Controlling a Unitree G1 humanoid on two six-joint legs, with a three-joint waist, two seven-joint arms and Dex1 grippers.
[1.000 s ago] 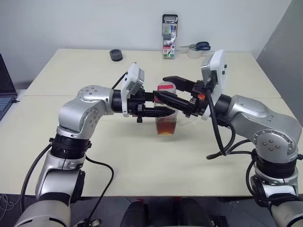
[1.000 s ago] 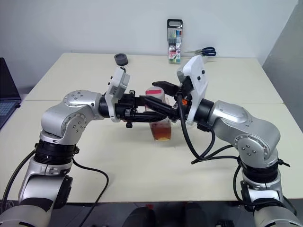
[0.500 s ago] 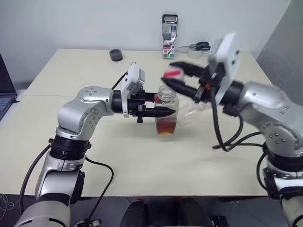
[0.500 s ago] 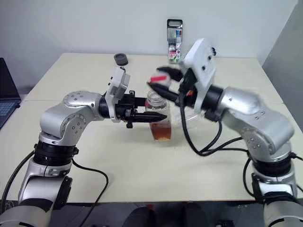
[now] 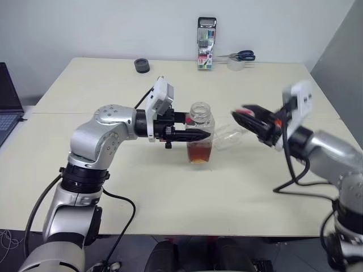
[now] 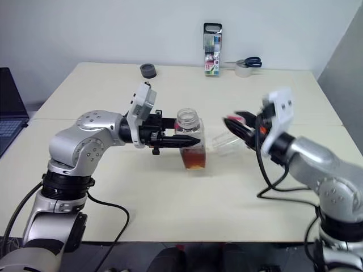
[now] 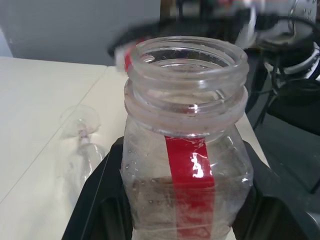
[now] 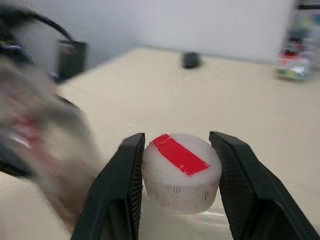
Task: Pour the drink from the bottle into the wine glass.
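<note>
The clear bottle (image 5: 199, 127) with a red label strip stands uncapped on the table, the reddish-brown drink (image 5: 199, 152) low inside it. My left gripper (image 5: 198, 134) is shut on the bottle's body, one black finger (image 7: 97, 200) on each side. The wine glass (image 5: 228, 137) lies on its side on the table just right of the bottle, its foot and stem (image 7: 81, 137) in the left wrist view. Further right, my right gripper (image 5: 245, 116) is shut on the whitish cap (image 8: 181, 175) with its red top, held apart from the bottle.
Along the far edge of the table (image 5: 170, 192) are a pen box (image 5: 205, 35), scissors (image 5: 243, 55), a tape roll (image 5: 233, 64) and a small black round object (image 5: 142, 66). A laptop (image 5: 8, 107) sits at the far left.
My right gripper lifted the cap off the bottle's neck and swung right and down, away from the bottle. The left gripper and the bottle stayed still.
</note>
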